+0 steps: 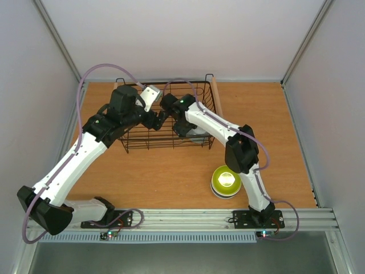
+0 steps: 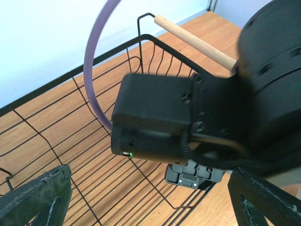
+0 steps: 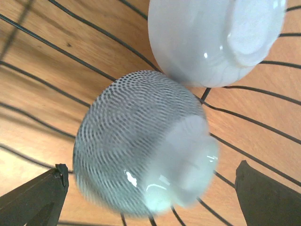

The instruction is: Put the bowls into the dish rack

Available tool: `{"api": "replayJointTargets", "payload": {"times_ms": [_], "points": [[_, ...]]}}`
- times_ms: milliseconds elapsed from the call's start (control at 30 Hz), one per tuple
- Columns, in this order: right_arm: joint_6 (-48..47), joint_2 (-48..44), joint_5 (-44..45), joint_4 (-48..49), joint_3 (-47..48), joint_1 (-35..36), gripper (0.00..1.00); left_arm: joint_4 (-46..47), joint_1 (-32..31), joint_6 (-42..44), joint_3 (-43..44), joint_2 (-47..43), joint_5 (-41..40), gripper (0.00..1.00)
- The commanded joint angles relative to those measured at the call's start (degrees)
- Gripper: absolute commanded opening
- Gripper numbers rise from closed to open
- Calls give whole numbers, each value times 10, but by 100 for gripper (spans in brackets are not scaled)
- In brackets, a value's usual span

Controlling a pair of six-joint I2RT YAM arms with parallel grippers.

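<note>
Patterned bowl (image 3: 141, 146) beside white bowl (image 3: 207, 37) — clear only at wrist — right end effector (image 3: 150, 169) wide.

Dish rack (image 1: 142, 144): black wire basket, wooden bar handle (image 1: 215, 96) on right end, upright at your 12 o'clock on table. Inside, patterned bowl (image 3: 136, 141) tipped over, foot showing. White bowl (image 3: 197, 42) touches it at 1 o'clock, foot out too. Yellow-green bowl (image 1: 226, 178) outside, 5 o'clock of rack, upright, stacked atop another.

Wooden table (image 1: 171, 177): dish rack (image 1: 149, 138), stacked bowls (image 1: 225, 181)
</note>
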Motion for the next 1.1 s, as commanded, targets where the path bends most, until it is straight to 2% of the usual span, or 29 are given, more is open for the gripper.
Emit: {"api": "replayJointTargets", "payload": {"times_ms": [0,200,367,500,600,700,833,1067], "points": [[-13,-77,-30,24,4,21,99,29,1,6,-3,-7,1,91],[-16,-141,-71,65,-16,22,99,27,1,5,-2,-5,7,91],[41,-240,51,125,-95,20,99,3,0,14,6,6,70,89],[91,-378,81,203,-224,14,99,-8,-18,19,9,21,108,85],[121,-474,74,221,-311,10,99,-20,-68,30,16,41,103,84],[151,-573,89,216,-389,10,99,-25,-144,38,26,67,76,84],[200,-697,108,191,-477,10,82,-37,-234,38,52,125,61,83],[246,-871,88,155,-592,10,78,-41,-320,40,86,229,27,80]]}}
